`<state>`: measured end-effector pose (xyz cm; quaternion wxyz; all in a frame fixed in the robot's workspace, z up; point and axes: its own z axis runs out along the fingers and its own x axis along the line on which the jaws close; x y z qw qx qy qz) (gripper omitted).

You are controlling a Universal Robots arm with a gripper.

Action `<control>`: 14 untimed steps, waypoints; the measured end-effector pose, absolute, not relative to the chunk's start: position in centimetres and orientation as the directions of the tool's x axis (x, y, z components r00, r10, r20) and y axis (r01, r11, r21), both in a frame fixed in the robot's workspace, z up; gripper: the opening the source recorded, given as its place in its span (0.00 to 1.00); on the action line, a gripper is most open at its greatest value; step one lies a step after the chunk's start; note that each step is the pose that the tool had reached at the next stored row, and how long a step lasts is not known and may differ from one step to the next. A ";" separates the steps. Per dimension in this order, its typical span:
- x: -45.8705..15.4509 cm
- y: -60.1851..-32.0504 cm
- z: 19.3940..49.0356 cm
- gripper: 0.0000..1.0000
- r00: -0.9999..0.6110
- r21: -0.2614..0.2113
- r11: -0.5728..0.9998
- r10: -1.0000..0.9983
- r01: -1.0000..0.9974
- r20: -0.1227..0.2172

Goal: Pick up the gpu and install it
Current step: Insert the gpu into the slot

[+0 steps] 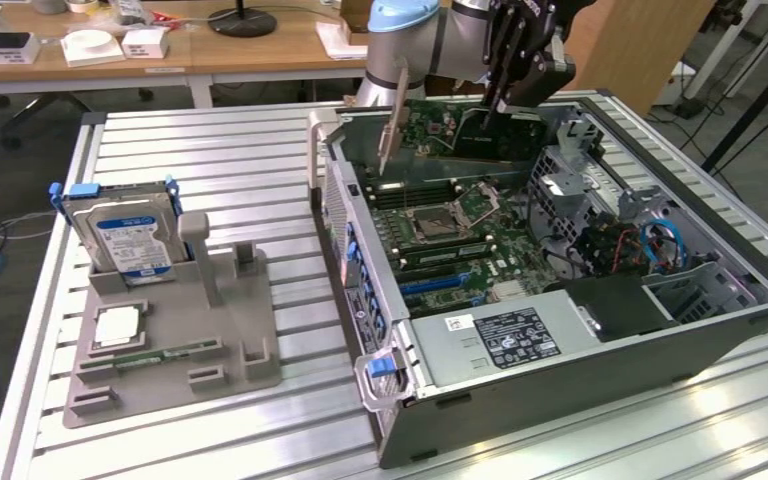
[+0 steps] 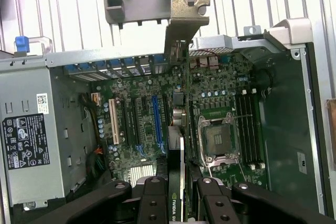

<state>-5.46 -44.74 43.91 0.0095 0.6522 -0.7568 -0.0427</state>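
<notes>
1. The gpu (image 1: 471, 130), a thin green circuit card with a black cooler block and a silver metal end bracket, hangs in the upper middle of the exterior view, above the open grey computer case (image 1: 704, 330).
2. The black pincer (image 1: 502, 103) pinches the gpu from above at its top edge.
3. In the wrist view, the gpu (image 2: 178, 124) runs edge-on between the pincer (image 2: 177, 195) fingers (image 2: 154, 200), bracket toward the slatted metal bench (image 1: 211, 160).

**Tight inside the case, open table to the frame's left**

You have the gpu (image 1: 471, 130) hanging over the motherboard (image 1: 451, 225); the case wall (image 1: 337, 190) at frame centre and drive cage (image 1: 584, 190) at right hem it. Left on the table (image 1: 224, 160), the gray fixture (image 1: 177, 330) stands.
</notes>
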 end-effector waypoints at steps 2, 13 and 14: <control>-5.5 -44.7 43.9 0.26 -0.149 0.077 0.146 -0.988 -0.986 -0.041; -5.4 -44.6 43.6 0.26 -0.027 0.064 0.025 -0.999 -0.998 -0.042; -5.5 -44.6 43.5 0.26 -0.021 0.057 0.018 -0.999 -0.998 -0.042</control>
